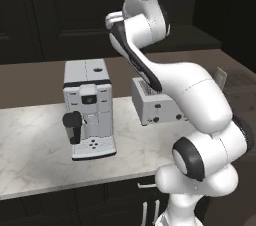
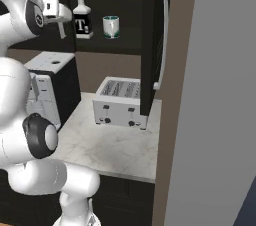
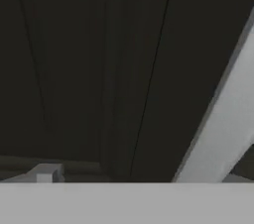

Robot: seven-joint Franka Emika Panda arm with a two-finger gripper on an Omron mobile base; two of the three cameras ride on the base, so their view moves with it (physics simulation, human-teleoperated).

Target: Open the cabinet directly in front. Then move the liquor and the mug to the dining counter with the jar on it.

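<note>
In the right base view, the liquor (image 2: 82,20) stands on the shelf inside the cabinet (image 2: 150,45), with the mug (image 2: 111,26) just beside it on the right. Below, on the desk (image 2: 115,152), the toaster (image 2: 119,102) sits right of the coffee machine (image 2: 47,87).

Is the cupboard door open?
Yes, the right door of the cabinet stands swung out, so the liquor and the mug show inside.
</note>
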